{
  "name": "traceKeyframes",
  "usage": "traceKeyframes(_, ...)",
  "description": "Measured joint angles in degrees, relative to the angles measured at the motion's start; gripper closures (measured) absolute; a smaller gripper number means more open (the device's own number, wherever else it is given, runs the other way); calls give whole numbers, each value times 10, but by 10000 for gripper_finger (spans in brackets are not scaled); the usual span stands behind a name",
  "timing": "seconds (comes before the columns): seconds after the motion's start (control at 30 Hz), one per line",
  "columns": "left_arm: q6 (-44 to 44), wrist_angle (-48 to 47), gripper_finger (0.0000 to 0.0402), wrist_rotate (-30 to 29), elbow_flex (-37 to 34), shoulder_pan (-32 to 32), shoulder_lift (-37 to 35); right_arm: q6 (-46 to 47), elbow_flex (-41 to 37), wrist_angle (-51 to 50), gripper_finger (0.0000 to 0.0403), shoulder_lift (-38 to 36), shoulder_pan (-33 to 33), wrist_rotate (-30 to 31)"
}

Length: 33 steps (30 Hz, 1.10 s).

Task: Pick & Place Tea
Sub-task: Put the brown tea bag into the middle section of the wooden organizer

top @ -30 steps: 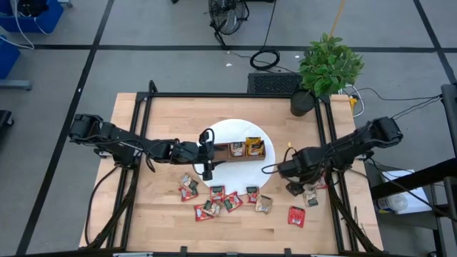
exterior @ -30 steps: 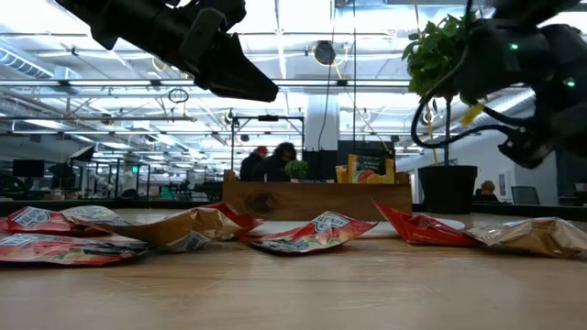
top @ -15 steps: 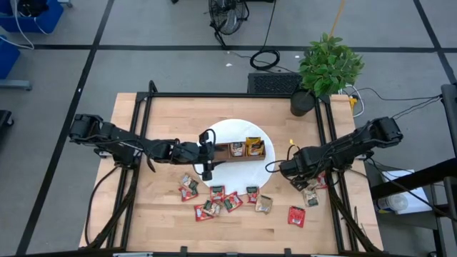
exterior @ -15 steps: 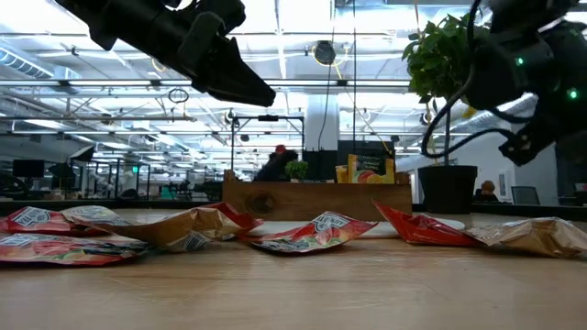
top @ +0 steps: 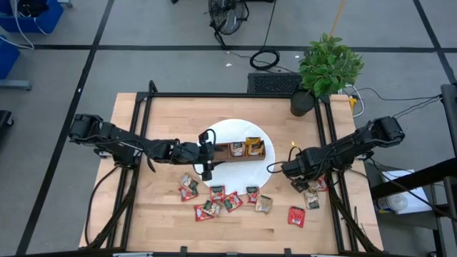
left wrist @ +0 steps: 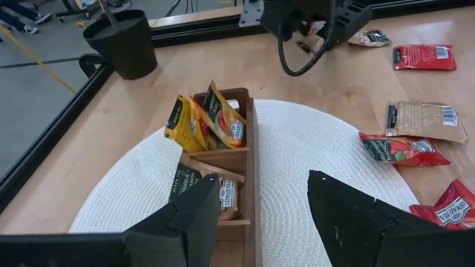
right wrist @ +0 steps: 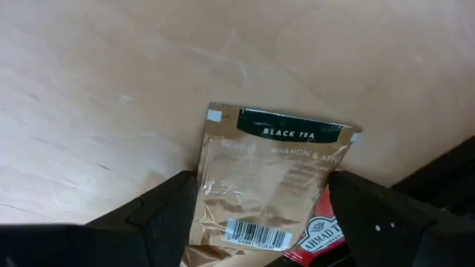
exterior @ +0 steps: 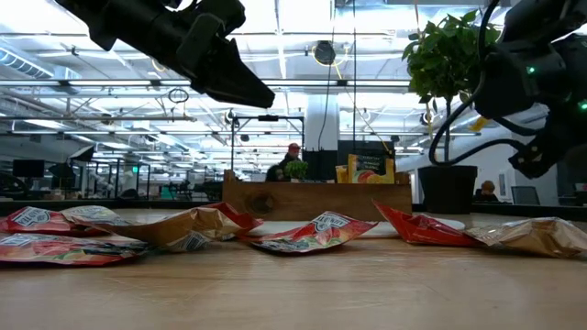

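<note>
**Right gripper lines up over a tan sachet at the counter's edge**

My right gripper [right wrist: 260,215] hangs low over the right side of the counter [top: 157,214], its fingers spread wide and empty, straddling a tan black-tea sachet [right wrist: 271,182] that lies flat on the wood. A red sachet [right wrist: 323,233] peeks out from under one corner of it, the two touching. Seen from above, this pair sits near the counter's right rail, apart from the main scatter of tea.

My left gripper [left wrist: 260,211] waits over the white round mat [left wrist: 297,148], also parted and holding nothing, just beside the wooden tray [top: 241,150]. The tray already carries several sachets: yellow and red ones [left wrist: 204,122] upright in the far compartment, darker ones in the next. The rest of the tea [top: 221,198] lies loose in front of the mat, mostly red with a few tan, and one red sachet [top: 296,215] rests alone nearer the front edge.

I judge the step in hand to be the approach to a pick, with the tan sachet as the target. The next move calls for a close that lifts the tan one alone. The overlap with the red sachet is the risk: a careless pinch could drag both.
</note>
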Motion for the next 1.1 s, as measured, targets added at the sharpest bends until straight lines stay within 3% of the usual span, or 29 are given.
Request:
traceKeyframes(0.17, -2, 1, 195, 0, 0, 0, 0, -5, 0, 7, 174, 1, 0, 2)
traceKeyframes(0.67, -2, 0, 195, 0, 0, 0, 0, -51, -1, 34, 395, 1, -1, 3)
traceKeyframes(0.77, -2, 0, 195, 0, 0, 0, 0, -81, -1, 77, 393, 0, -2, -1)
traceKeyframes(0.9, -2, 0, 195, 0, 0, 0, 0, -118, -1, 116, 347, -1, -16, 13)
traceKeyframes(1.03, -1, -3, 195, 0, 0, 0, 0, -166, 0, 228, 287, 3, -51, 110)
traceKeyframes(1.1, -1, -5, 195, 0, 0, 0, 0, -193, 2, 247, 276, -1, -61, 103)
